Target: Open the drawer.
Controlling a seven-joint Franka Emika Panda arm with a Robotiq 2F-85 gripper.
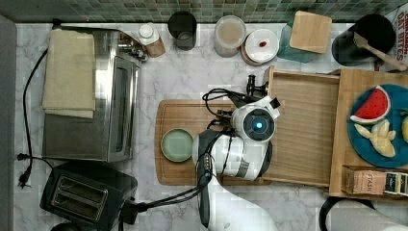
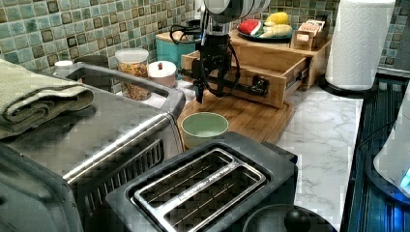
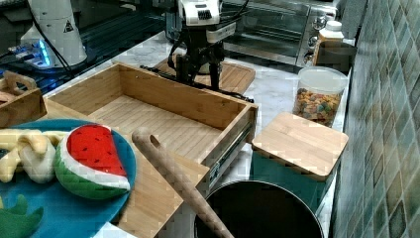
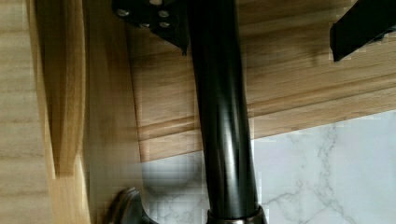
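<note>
The light-wood drawer point(image 1: 303, 130) stands pulled well out from its cabinet, its plain wood-grain inside point(image 3: 163, 124) bare. Its long black bar handle point(image 4: 219, 116) runs along the front panel point(image 2: 251, 79). My gripper point(image 4: 259, 46) hangs straight down over the handle, open, with the bar between the two fingers and close to one finger point(image 4: 154, 18); the other finger point(image 4: 362, 28) stands well away from it. In the left view the gripper point(image 2: 210, 92) straddles the bar above the cutting board. In the right view the gripper point(image 3: 199, 77) stands just beyond the drawer front.
A bamboo cutting board point(image 1: 183, 110) with a green bowl point(image 1: 177, 144) lies in front of the drawer. A toaster oven point(image 1: 86, 106) and black toaster point(image 1: 82, 197) stand at the top view's left. Jars point(image 1: 230, 34) line the back; a plate point(image 1: 361, 139) of toy fruit tops the cabinet.
</note>
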